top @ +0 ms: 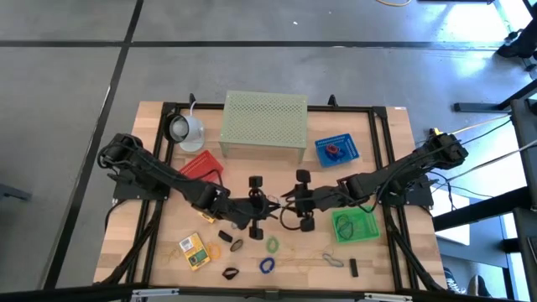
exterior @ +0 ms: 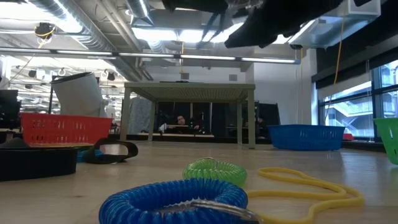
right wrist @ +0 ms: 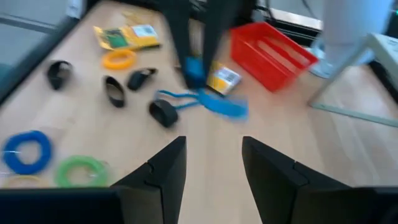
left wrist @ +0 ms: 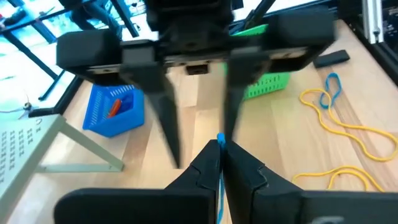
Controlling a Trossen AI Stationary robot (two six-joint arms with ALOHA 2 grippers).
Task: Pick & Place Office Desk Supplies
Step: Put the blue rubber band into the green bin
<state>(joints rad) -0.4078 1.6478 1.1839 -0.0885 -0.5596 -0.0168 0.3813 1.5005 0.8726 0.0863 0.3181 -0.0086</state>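
Where the high view looks straight down, the left tool [top: 248, 204] and the right tool [top: 289, 201] face each other at mid-counter [top: 151, 134], in front of the pale green perforated stand [top: 263, 126]. Loose supplies lie toward the near edge: a yellow packet [top: 195, 250], a green loop [top: 273, 244] and a blue loop [top: 267, 265], with bare wood between them. A red basket [top: 200, 166], a blue basket [top: 338, 150] and a green basket [top: 353, 225] sit around the arms.

In the low view, the blue loop [exterior: 173, 201] is a ribbed coil lying flat, the green loop [exterior: 214, 169] just behind it, and a yellow cord [exterior: 305, 185] winding beside them.

In the left wrist view, the left tool [left wrist: 219, 162] has its fingers pressed together on a thin blue strap [left wrist: 219, 142]; the right tool's fingers hang apart just beyond.

In the right wrist view, the right tool [right wrist: 213, 163] stands apart, holding nothing, and the blue strap [right wrist: 214, 102] dangles ahead, blurred, over open wood.
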